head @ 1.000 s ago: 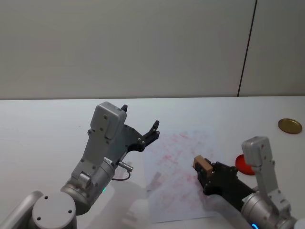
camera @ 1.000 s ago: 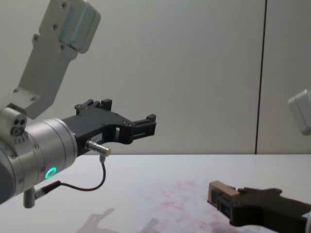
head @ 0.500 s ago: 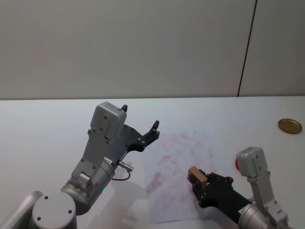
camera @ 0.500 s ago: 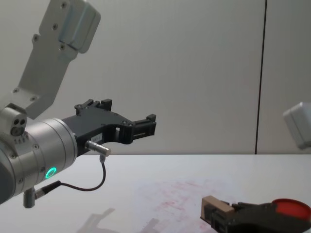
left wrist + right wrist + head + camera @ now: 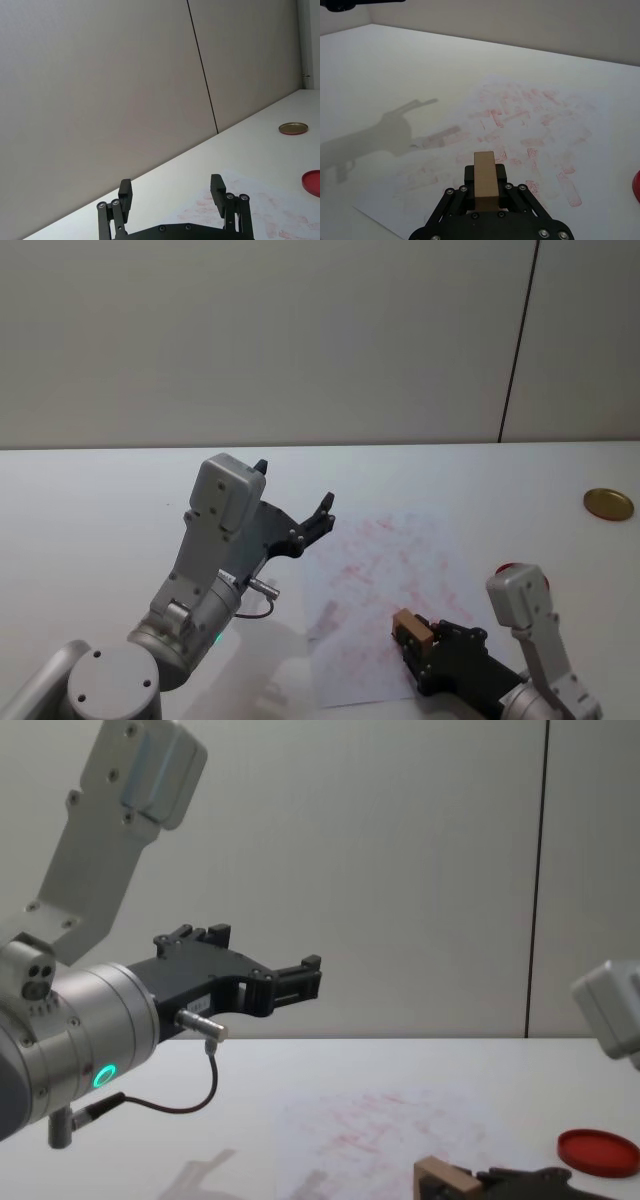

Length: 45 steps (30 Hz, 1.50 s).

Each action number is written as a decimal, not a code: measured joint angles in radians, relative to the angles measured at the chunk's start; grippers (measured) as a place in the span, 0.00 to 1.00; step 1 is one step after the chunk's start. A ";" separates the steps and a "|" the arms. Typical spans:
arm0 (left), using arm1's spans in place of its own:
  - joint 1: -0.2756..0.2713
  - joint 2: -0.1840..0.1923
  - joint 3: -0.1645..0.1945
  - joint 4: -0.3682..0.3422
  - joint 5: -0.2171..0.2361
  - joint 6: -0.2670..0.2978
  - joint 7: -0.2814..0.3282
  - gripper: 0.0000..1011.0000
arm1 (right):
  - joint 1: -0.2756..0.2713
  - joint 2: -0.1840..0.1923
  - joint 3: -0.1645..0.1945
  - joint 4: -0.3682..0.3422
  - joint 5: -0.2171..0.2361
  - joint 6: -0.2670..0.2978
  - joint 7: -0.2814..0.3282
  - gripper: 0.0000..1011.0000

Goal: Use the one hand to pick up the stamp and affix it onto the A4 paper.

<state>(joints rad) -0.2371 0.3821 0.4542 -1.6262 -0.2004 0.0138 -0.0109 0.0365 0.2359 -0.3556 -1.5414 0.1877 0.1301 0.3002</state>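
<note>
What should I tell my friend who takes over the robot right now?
Right gripper: shut on the stamp, low over the near part of the A4 paper; contact cannot be told.
Left gripper: open, raised and idle above the table, left of the paper.
Red ink pad: on the table, right of the paper.
Done: stamp picked up, held over the paper.
Left: probably press it down on the paper.

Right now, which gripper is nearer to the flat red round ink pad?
Right. The right gripper, holding the small tan wooden stamp low over the stamped white paper, is just left of the flat red round ink pad; the left gripper hangs raised beyond the paper's left edge.
</note>
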 joint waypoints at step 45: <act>0.000 0.000 0.000 0.000 0.000 0.000 0.000 0.98 | 0.021 0.023 0.050 -0.075 0.085 -0.048 -0.026 0.22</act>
<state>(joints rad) -0.2371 0.3821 0.4542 -1.6262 -0.2004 0.0138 -0.0109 0.0574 0.2585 -0.3051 -1.6166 0.2726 0.0825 0.2742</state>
